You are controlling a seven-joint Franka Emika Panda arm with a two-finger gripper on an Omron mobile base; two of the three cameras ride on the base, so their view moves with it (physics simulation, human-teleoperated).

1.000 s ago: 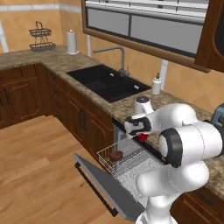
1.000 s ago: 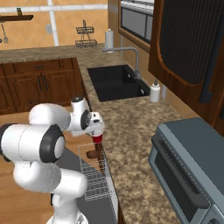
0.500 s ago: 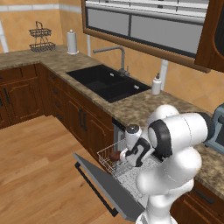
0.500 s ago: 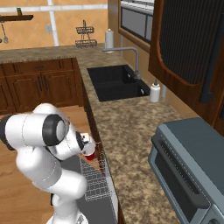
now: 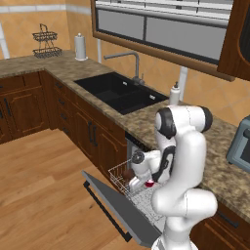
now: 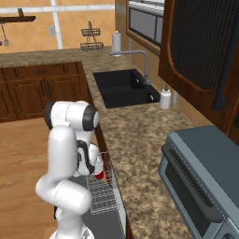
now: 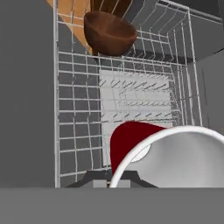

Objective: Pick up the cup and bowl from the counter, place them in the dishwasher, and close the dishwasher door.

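Sitting inside one wire rack (image 7: 74,109): one bowl (image 7: 109,33).

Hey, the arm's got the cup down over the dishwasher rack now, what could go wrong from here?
The cup is held tilted over the wire rack; released like this, it may tip or roll.

The bowl sits at the rack's corner, so a wide withdrawal might knock it.

The dishwasher door lies open beneath the arm and needs clearing before closing.
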